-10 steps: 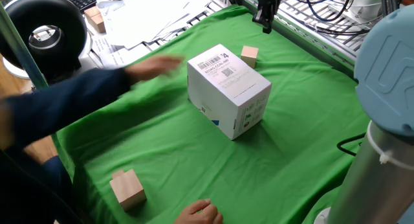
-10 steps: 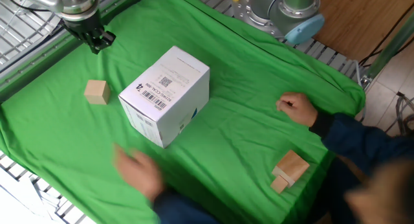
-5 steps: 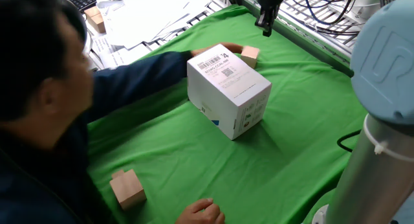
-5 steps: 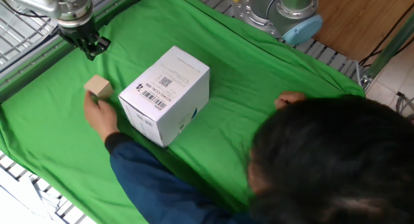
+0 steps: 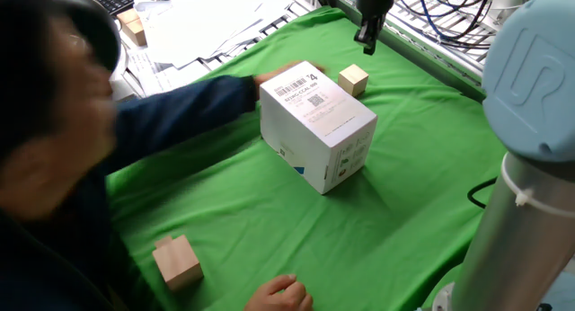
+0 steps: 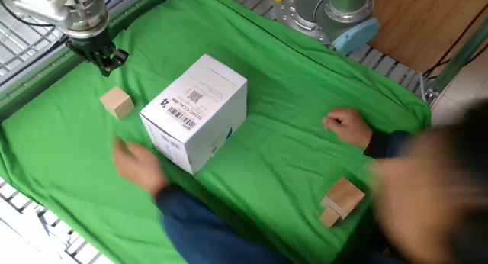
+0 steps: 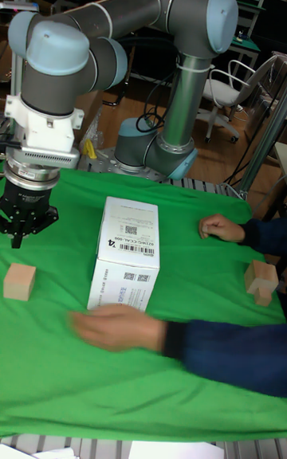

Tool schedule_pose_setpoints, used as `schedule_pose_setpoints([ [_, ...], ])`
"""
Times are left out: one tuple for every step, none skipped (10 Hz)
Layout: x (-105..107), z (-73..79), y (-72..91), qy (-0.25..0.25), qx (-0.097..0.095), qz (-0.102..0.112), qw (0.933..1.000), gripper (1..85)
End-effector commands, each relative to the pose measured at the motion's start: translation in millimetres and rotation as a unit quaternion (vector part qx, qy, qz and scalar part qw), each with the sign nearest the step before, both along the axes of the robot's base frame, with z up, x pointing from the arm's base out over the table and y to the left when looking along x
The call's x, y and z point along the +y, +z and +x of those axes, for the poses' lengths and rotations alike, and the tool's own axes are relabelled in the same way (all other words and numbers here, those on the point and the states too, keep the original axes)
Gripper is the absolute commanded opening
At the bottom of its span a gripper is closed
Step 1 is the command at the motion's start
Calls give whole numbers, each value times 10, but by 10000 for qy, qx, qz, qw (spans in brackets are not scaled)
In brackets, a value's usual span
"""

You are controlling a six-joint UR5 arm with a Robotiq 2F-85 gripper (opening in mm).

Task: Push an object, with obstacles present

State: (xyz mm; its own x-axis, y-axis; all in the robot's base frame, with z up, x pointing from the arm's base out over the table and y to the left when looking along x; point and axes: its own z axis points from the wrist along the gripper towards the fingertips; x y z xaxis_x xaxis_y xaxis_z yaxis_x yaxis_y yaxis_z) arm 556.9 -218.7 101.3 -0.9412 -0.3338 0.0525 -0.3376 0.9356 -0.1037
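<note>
The object, a small pale wooden cube (image 5: 353, 80) (image 6: 117, 103) (image 7: 19, 281), lies on the green cloth just beyond the far corner of the obstacle. That obstacle is a large white cardboard box (image 5: 317, 125) (image 6: 194, 111) (image 7: 126, 264) with barcode labels and a printed "4", and it stands mid-cloth. My gripper (image 5: 367, 45) (image 6: 106, 64) (image 7: 17, 239) hangs a short way from the cube near the cloth's edge. Its fingers are shut on nothing and it does not touch the cube.
A person's blurred hand and blue sleeve (image 5: 180, 109) (image 6: 137, 165) (image 7: 119, 327) reach across the cloth beside the box. Their other hand (image 6: 347, 127) (image 7: 223, 228) rests on the cloth. A bigger wooden block (image 5: 177, 262) (image 6: 341, 199) (image 7: 261, 280) lies near that side. A metal rack borders the cloth behind the gripper.
The person's hand reached to the cube, shifted and turned it slightly, and is pulling back. My gripper has come a little lower and closer to the cube.
</note>
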Motion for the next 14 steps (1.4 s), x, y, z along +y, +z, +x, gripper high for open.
schedule_pose_setpoints([
  [24, -95, -100, -114, -22, 226, 9997, 10],
  [41, -154, -123, -129, 55, 271, 9995, 10],
  [63, -197, -142, -156, 99, 293, 9994, 10],
  [49, -213, -163, -180, 103, 246, 9995, 23],
  [45, -202, -175, -154, 75, 239, 9996, 113],
  [43, -208, -191, -110, 95, 240, 9996, 187],
  [45, -213, -215, -66, 115, 249, 9996, 247],
  [53, -219, -244, -21, 134, 273, 9995, 323],
  [46, -227, -266, -15, 150, 265, 9995, 333],
  [43, -236, -295, -16, 158, 273, 9995, 343],
  [33, -233, -330, -7, 151, 265, 9995, 350],
  [26, -212, -366, 2, 129, 258, 9996, 350],
  [39, -186, -403, 13, 99, 281, 9996, 350],
  [33, -139, -429, 57, 42, 281, 9996, 350],
])
